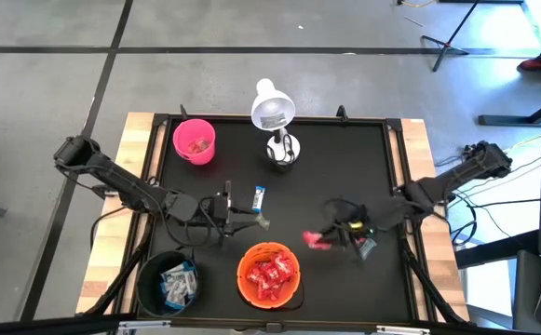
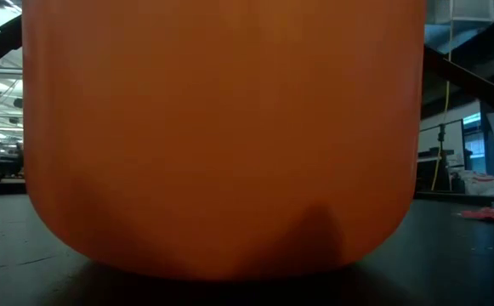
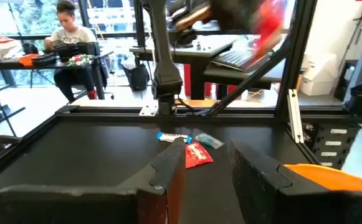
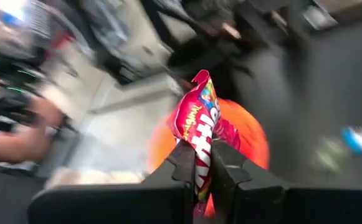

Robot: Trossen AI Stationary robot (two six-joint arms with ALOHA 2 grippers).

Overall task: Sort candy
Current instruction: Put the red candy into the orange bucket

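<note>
Between the right gripper's (image 4: 203, 163) two dark fingers sits a red candy wrapper (image 4: 199, 127), pinched narrow and standing on edge, lifted clear of the black table (image 1: 344, 167). From above, that gripper (image 1: 344, 234) hangs just beside the orange bowl (image 1: 270, 275), on its right, with the red wrapper (image 1: 315, 242) pointing toward the bowl. Inside the orange bowl lies a heap of red candy (image 1: 272, 277).

Left of the orange bowl stands a black bowl (image 1: 169, 282) holding blue-and-white candy (image 1: 179, 282). Behind the orange bowl and a little to its left, two loose pieces lie on the table: a blue-and-white candy (image 1: 259, 198) and a silvery candy (image 1: 263, 221), close together. The left gripper (image 1: 233, 214) rests low just beside them, its fingers part-way apart with nothing between them. In the left wrist view a red piece (image 3: 197, 154) lies well beyond the fingers, with another blue-and-white piece (image 3: 172, 137) and another silvery piece (image 3: 209, 141) just past it.

Farther behind the orange bowl stand a pink cup (image 1: 194, 140) with a few pinkish sweets (image 1: 196, 144) inside and a white desk lamp (image 1: 274, 116). The low view is almost filled by the orange bowl's wall (image 2: 221, 136). Beyond the table a person (image 3: 68, 46) sits at a desk.
</note>
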